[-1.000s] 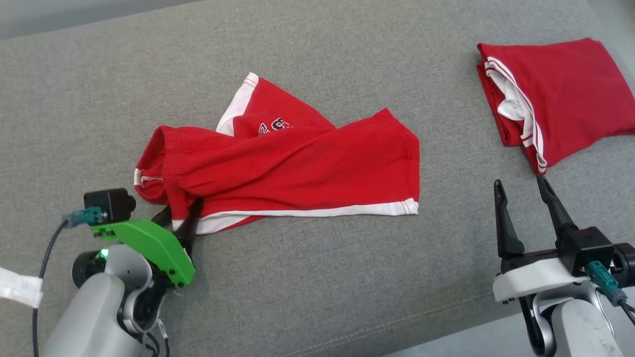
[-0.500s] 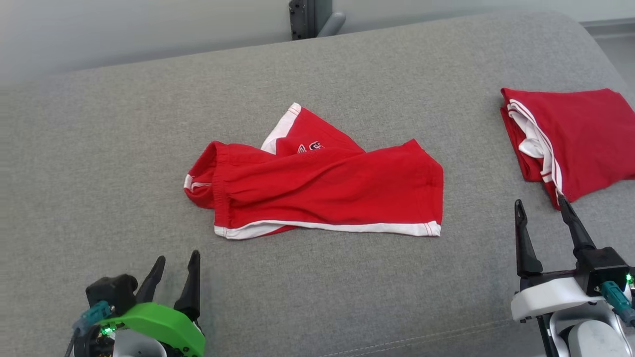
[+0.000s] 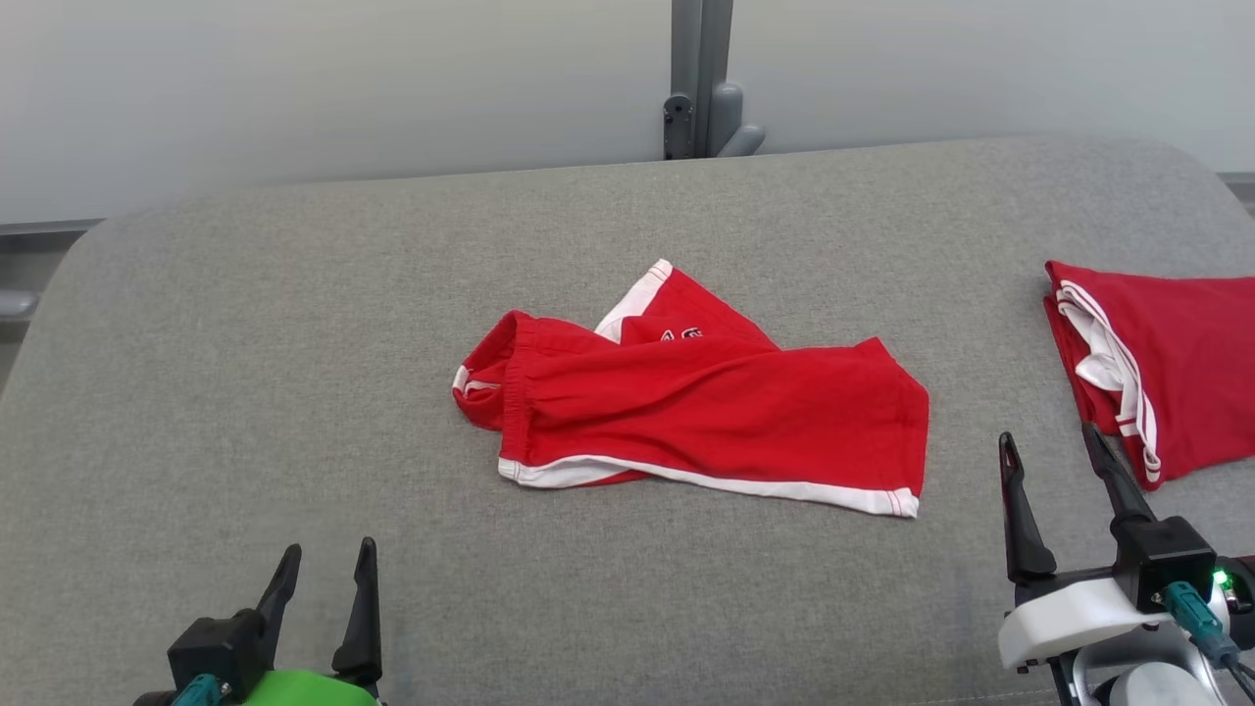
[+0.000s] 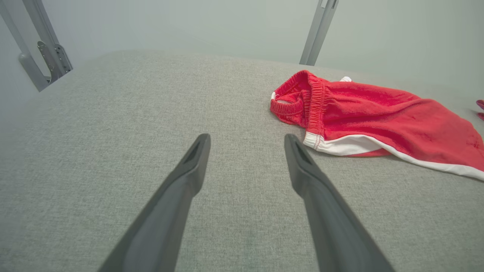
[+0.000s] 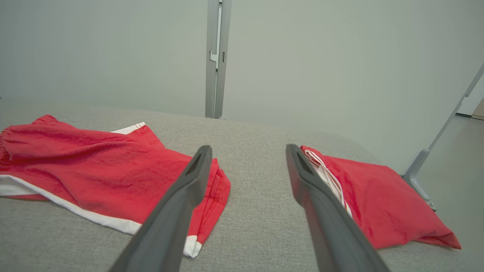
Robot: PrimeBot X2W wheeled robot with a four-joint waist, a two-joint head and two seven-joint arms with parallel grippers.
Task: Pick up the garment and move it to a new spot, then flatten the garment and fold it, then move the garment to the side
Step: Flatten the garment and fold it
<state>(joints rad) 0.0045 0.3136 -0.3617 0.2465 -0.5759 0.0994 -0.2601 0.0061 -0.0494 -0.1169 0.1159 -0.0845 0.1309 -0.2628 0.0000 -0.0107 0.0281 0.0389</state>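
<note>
The garment (image 3: 716, 412), a pair of red shorts with white trim, lies loosely crumpled near the centre of the grey fabric-covered surface (image 3: 294, 373). Its elastic waistband end points toward the robot's left and its white-hemmed leg opening toward the robot's right. A second leg panel, with a white edge and partly hidden lettering, protrudes from under the top layer on the far side. The left gripper (image 3: 330, 547) is at the lower left of the head view, over bare surface and apart from the garment. Its fingers are spread and hold nothing. In the left wrist view the waistband lies ahead and to the right of the fingertips, without contact. The right gripper (image 3: 1048, 434) is at the lower right, with its fingers likewise spread and empty. Its outer finger is just beside the near corner of a folded red garment (image 3: 1177, 363) with white trim, which rests at the right edge of the surface, well apart from the shorts. There is no contact there. A grey metal post (image 3: 698, 78) stands behind the surface against a pale wall (image 3: 343, 88).
</note>
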